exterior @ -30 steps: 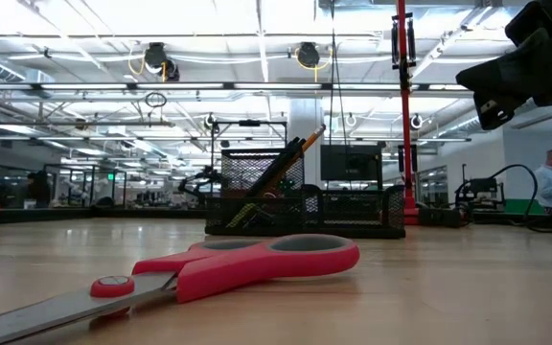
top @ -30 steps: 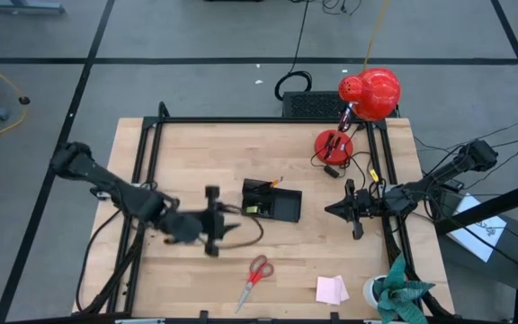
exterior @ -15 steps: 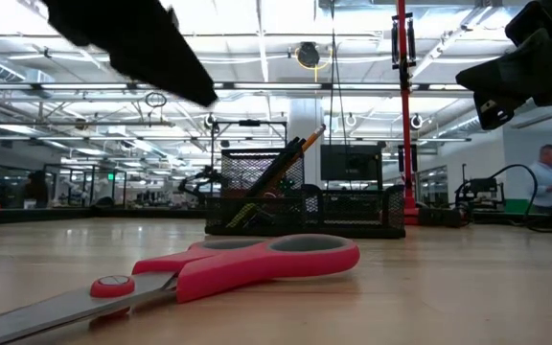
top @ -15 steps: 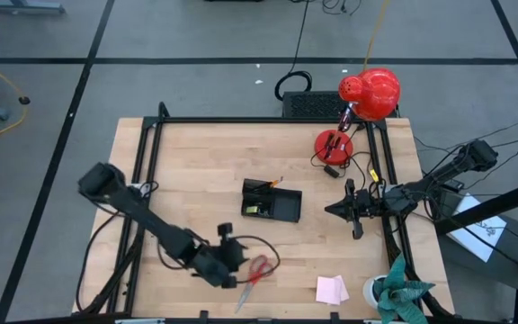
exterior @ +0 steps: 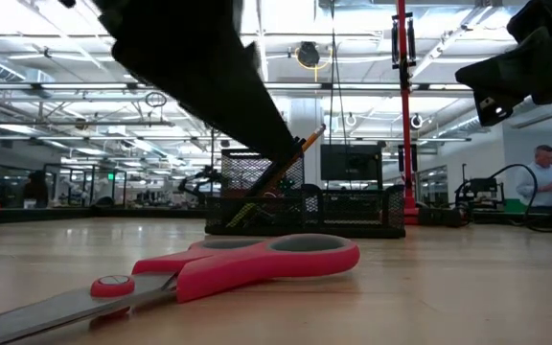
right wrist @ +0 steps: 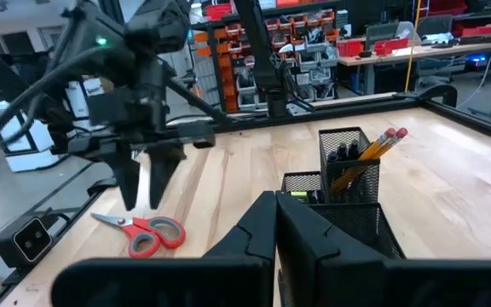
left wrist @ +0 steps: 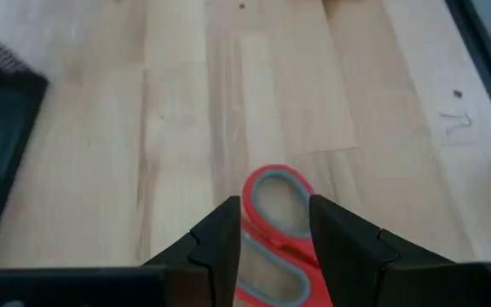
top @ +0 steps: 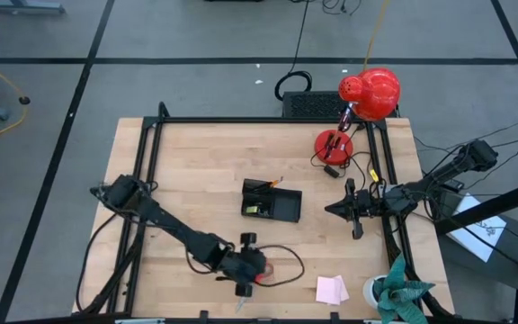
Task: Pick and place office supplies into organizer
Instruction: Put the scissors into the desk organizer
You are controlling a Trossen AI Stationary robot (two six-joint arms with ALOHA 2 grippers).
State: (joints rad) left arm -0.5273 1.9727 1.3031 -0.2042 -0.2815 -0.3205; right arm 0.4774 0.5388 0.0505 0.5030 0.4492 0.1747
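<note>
Wooden table [top: 196, 162], one scissors [exterior: 209, 268], one organizer [top: 272, 200]

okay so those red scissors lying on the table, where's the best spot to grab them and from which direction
Probably the red handles, from straight above. The scissors lie flat on the table, so only a top-down pinch across the handle loops looks workable; the blades are thin and flush with the wood. The left gripper already hangs open over the handles, one finger on each side. The right gripper waits shut by the organizer.
</note>
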